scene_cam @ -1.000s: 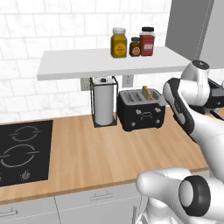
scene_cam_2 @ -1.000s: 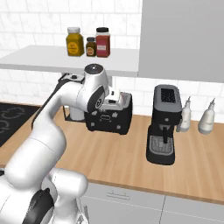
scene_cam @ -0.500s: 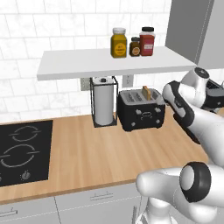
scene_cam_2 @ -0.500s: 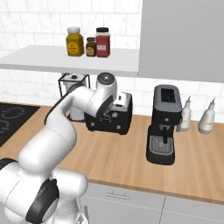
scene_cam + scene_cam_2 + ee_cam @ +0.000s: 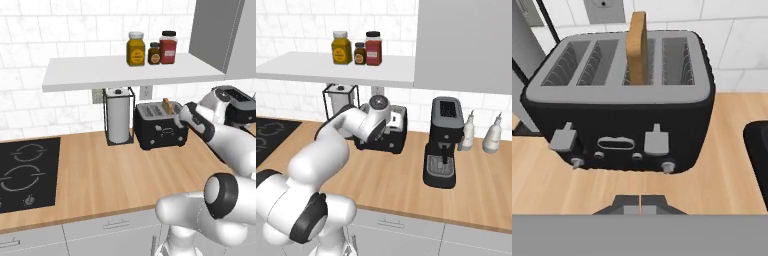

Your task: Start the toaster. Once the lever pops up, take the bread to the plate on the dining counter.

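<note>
Pincer point(image 5: 640, 201) is closed on nothing, hanging just before the toaster's point(image 5: 619, 127) front, near its right lever point(image 5: 656, 140). Bread point(image 5: 636, 47) stands upright in the third slot from the left; toaster sits on the counter point(image 5: 727, 170).

No readable text, brand, number or sign anywhere; jar labels on shelf point(image 5: 150, 48) too small, plain colour patches; toaster point(image 5: 619, 102) front bears blank levers and knobs, unmarked; coffee machine point(image 5: 443, 142) and hob point(image 5: 25, 172) markings not legible
</note>
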Available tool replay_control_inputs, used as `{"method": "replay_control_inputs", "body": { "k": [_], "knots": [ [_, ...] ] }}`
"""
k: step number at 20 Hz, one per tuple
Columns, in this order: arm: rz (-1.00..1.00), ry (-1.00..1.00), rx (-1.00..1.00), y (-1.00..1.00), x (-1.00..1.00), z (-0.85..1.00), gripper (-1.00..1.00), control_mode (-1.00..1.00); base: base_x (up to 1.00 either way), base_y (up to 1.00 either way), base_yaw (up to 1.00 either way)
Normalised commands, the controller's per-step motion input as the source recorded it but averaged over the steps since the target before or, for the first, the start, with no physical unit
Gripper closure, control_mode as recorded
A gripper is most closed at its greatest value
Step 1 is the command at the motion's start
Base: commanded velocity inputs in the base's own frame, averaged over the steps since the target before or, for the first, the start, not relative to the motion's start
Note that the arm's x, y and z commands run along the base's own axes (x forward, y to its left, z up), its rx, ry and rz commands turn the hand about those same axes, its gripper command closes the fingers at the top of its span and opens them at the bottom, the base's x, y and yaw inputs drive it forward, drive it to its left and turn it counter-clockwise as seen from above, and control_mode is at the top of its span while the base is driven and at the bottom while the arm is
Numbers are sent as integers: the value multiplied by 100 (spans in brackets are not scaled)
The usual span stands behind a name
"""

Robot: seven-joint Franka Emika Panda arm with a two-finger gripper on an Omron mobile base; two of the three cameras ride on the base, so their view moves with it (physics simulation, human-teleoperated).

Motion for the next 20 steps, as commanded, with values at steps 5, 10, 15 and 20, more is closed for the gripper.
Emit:
{"method": "replay_control_inputs", "body": {
  "k": [5,10,15,20],
  "knots": [
    [0,1,0,-12,34,-20,100,-100,0,0,0],
    [0,0,0,0,31,-23,100,-100,0,0,0],
    [0,0,0,0,34,-25,100,-100,0,0,0],
    [1,0,0,0,29,-37,100,-100,0,0,0]
  ]
}}
